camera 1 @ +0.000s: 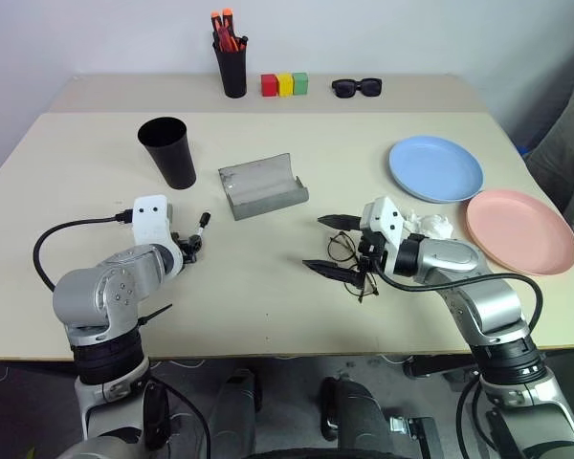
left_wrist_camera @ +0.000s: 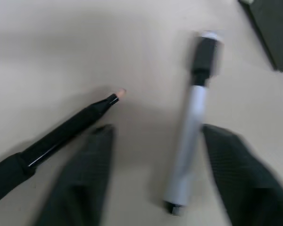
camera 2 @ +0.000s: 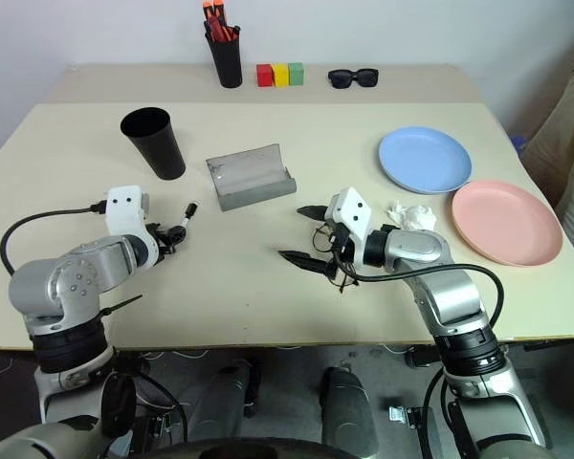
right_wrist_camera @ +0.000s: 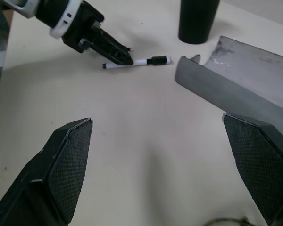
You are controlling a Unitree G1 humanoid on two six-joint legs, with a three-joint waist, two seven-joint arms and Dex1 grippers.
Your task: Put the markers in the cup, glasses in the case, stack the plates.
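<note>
While the left gripper [left_wrist_camera: 153, 176] sits low over the table [camera 1: 268, 287], its fingers [left_wrist_camera: 82, 179] straddle the white marker [left_wrist_camera: 191, 127] with gaps either side, nothing clamped; the black marker [left_wrist_camera: 61, 134] lies just outside one finger. Seen from the head, both pens lie at about 9 o'clock on the tabletop. Right gripper [camera 1: 325, 243] is spread wide and empty, hovering by the glasses [camera 1: 349, 256] near table centre. Case [camera 1: 261, 185] lies open at 10 to 11 o'clock from the glasses; cup [camera 1: 169, 151] stands upright at 10 o'clock. Blue plate [camera 1: 435, 168] and pink plate [camera 1: 519, 229] lie side by side, unstacked, at 2 to 3 o'clock.
</note>
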